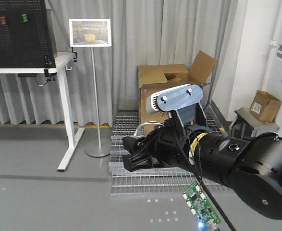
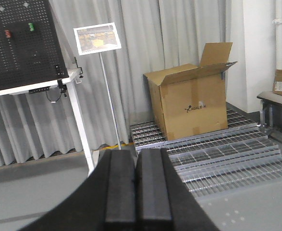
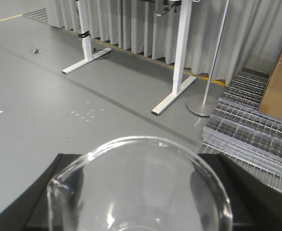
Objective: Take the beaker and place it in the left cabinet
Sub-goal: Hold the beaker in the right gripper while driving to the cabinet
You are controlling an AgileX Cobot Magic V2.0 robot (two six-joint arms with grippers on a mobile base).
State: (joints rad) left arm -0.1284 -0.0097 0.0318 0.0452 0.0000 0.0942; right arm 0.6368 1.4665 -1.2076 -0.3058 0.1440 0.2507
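One black pegboard point(image 2: 16, 43) stands on one white desk point(image 1: 64, 60). One open cardboard box point(image 2: 189, 103) sits at the back edge of the metal grating point(image 2: 237, 159), with one sign stand point(image 1: 90, 33) beside it. Only the left wrist view shows the left gripper point(image 2: 136, 159), its fingers pressed together on nothing. The right wrist view alone clearly shows the one beaker point(image 3: 141, 202), clamped in the right gripper point(image 3: 138, 166) above the floor.

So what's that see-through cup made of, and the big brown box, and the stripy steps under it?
The beaker looks like clear glass: smooth, shiny, floor showing through it. The box looks like brown cardboard, matte, with bent flaps. The platform looks like grey metal grating, probably steel.
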